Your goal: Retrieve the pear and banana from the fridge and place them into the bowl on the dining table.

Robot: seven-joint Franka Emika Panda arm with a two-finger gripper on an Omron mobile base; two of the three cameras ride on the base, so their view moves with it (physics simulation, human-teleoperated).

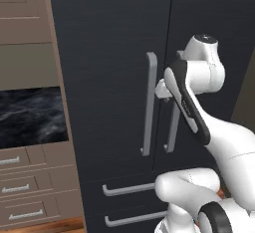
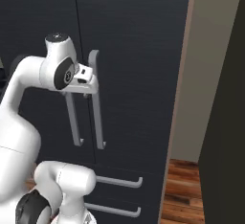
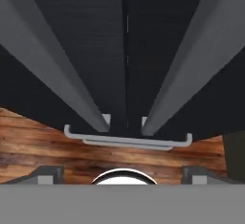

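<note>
Item: fridge (image 1: 109, 53), tall charcoal-black, two doors shut, seam running vertically between them. Two long grey vertical handles flank the seam: left handle (image 1: 149, 105), right handle (image 1: 173, 127). Below, two drawers with grey bar handles (image 1: 127, 189).

Item: end effector (image 3: 122, 173), raised to the upper part of the handles, close to the door faces. In the hand view its fingertips (image 3: 48, 174) stand wide apart, nothing between them; the view looks down along both handles to the drawer bars and the wooden floor (image 3: 33, 146). Whether a finger is touching a handle cannot be told.

Item: banana and pear — judged to be behind the shut doors; their place inside cannot be told. Bowl and dining table are elsewhere.

Adjacent: tan wooden cabinet (image 1: 30, 187) with drawers to the fridge's left; a pale wall panel (image 2: 203, 65) to its right.

Step in hand, as judged: opening a fridge door. Handling advice: centre one handle squarely between the spread fingers before closing, since the two handles stand just beside each other and straddling both would jam the pull. Grip mid-bar, then pull along the door's arc, away from the seam, wide enough for the arm to reach in.
</note>
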